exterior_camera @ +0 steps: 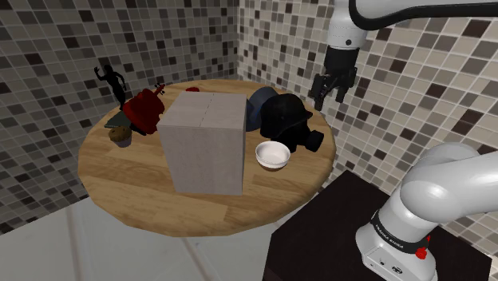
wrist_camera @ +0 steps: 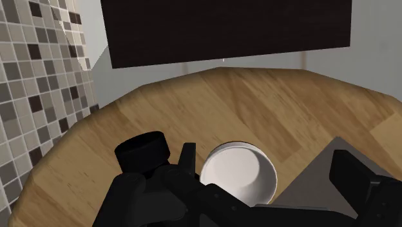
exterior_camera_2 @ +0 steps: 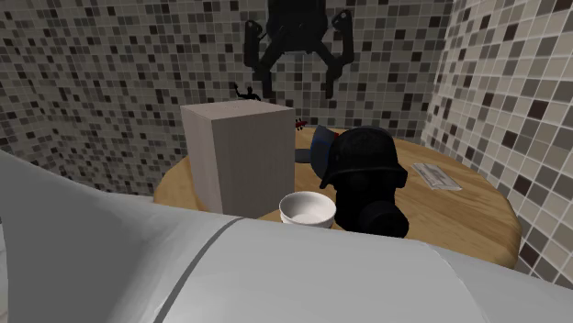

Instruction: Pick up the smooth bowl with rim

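Note:
A smooth white bowl with a rim (exterior_camera: 272, 155) (exterior_camera_2: 307, 210) (wrist_camera: 238, 173) stands upright on the round wooden table (exterior_camera: 128, 184), between a tall grey box (exterior_camera: 203, 144) and a black gas mask (exterior_camera: 286, 120). My black gripper (exterior_camera: 331, 86) (exterior_camera_2: 296, 78) hangs high in the air, up and to the right of the bowl in the shoulder view. It is open and holds nothing. In the wrist view the bowl lies far below, between the two fingers (wrist_camera: 353, 175), with the mask (wrist_camera: 142, 155) beside it.
A red object (exterior_camera: 145, 110), a black figurine (exterior_camera: 112, 80) and a small brown muffin (exterior_camera: 120, 136) stand at the table's far left. A flat white item (exterior_camera_2: 436, 174) lies right of the mask. Tiled walls close in behind. My white arm link (exterior_camera_2: 275, 275) fills the second exterior view's foreground.

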You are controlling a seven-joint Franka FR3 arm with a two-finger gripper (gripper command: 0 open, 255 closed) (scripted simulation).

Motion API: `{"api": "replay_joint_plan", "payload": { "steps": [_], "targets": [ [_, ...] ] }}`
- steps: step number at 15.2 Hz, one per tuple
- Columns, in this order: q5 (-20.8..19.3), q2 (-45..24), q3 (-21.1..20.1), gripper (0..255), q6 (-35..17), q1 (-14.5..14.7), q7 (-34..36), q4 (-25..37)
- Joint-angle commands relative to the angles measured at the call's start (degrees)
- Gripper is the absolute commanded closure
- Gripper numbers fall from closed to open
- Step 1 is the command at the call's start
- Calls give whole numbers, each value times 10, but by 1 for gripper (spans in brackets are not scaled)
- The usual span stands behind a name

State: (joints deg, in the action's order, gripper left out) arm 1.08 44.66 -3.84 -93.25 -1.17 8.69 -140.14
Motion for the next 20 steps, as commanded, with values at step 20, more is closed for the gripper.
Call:
{"api": "replay_joint_plan", "payload": {
  "steps": [20],
  "targets": [
    [-75,-369,-92,0,-345,-10,106,-3]
  ]
}}
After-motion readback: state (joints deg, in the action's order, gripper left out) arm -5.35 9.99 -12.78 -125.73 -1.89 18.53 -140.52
